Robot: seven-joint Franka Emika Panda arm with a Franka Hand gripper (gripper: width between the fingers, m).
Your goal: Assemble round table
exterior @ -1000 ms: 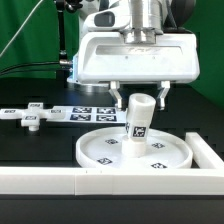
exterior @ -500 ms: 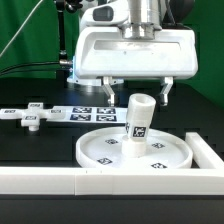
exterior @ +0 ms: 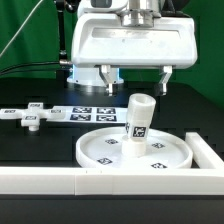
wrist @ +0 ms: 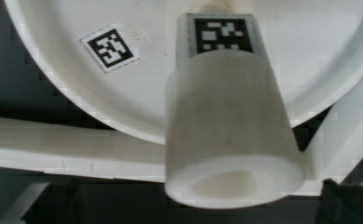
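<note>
The round disc lies flat on the black table near the front. The short cylindrical leg stands on its middle, tag facing the camera, leaning slightly. My gripper is open and empty. It hangs straight above the leg, with its fingertips clear of the leg's top. The cross-shaped foot piece lies flat at the exterior view's left. In the wrist view I look down the leg onto the disc; my fingertips do not show clearly there.
The marker board lies behind the disc. A white border rail runs along the front and up the exterior view's right; it also crosses the wrist view.
My gripper has risen. Its open fingers flanked the leg's top a second ago and now hang above it. The leg stays standing on the disc.
</note>
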